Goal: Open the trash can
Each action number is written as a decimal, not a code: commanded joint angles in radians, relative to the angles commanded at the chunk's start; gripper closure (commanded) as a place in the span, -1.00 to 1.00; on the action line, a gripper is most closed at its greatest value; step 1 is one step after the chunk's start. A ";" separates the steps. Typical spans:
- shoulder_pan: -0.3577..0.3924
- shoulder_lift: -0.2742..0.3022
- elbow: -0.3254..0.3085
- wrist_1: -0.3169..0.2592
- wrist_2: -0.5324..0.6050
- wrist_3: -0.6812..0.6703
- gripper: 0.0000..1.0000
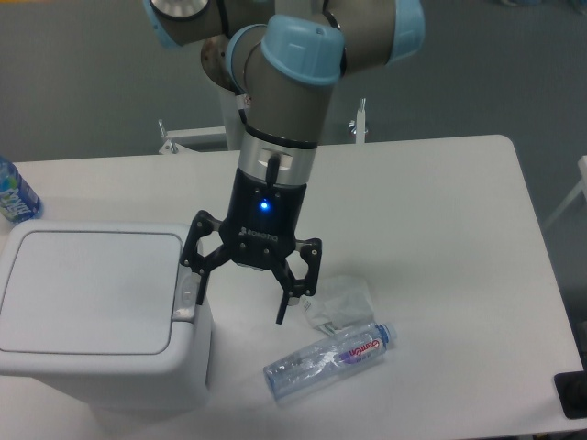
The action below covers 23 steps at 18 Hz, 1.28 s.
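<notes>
The trash can is a large boxy white bin at the left front of the table, with its flat lid down. A small grey latch button sits on the rim at the lid's right edge. My gripper hangs from the arm just right of the bin, pointing down, with its two black fingers spread wide and nothing between them. The left fingertip is right at the latch button; I cannot tell whether it touches. The right fingertip hangs above the table.
A clear plastic water bottle lies on its side on the white table right of the bin. A crumpled clear wrapper lies just behind it. Another bottle stands at the far left edge. A dark object is at the table's right front corner.
</notes>
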 joint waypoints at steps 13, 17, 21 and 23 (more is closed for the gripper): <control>0.000 -0.009 -0.008 0.000 0.006 0.000 -1.00; 0.000 -0.009 -0.009 0.000 0.006 0.000 -1.00; 0.000 -0.021 -0.006 0.000 0.006 -0.003 -1.00; 0.000 -0.021 -0.003 0.000 0.005 -0.008 -1.00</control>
